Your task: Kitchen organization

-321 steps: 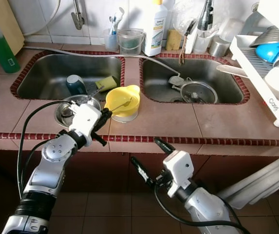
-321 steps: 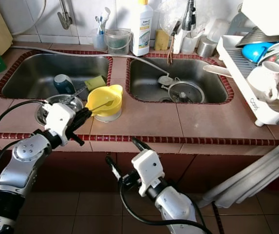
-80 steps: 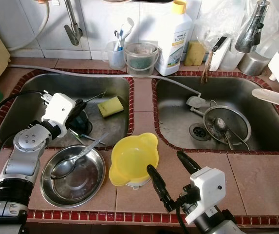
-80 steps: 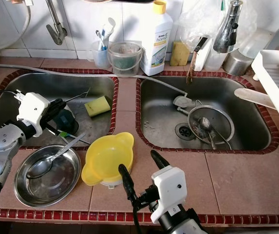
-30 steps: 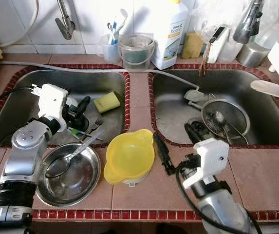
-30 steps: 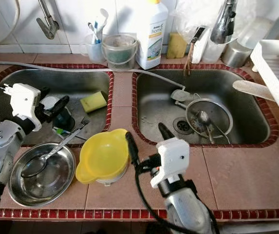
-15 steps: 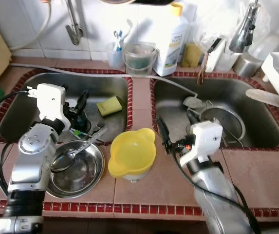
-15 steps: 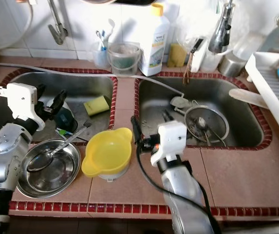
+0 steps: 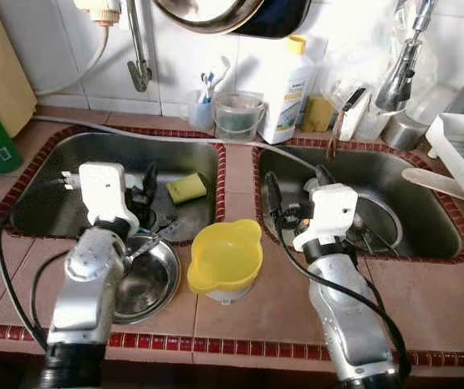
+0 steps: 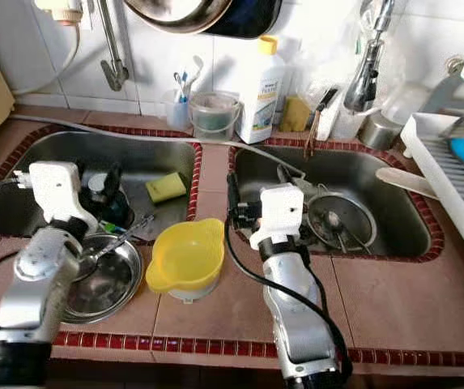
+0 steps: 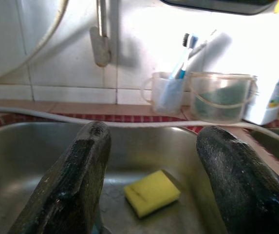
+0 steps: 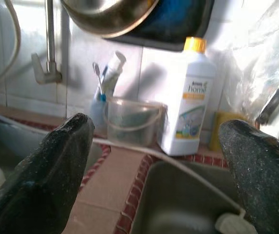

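Your tiled surface (image 9: 458, 292) carries a glossy yellow plastic bowl (image 9: 223, 258) with two lug handles, just beside a shiny round steel dish (image 9: 146, 279). A spongy yellow block (image 9: 185, 187) lies in the left steel sink (image 9: 45, 203). Your left gripper (image 11: 154, 161) and right gripper (image 12: 154, 146) both hover spread apart, grasping nothing.
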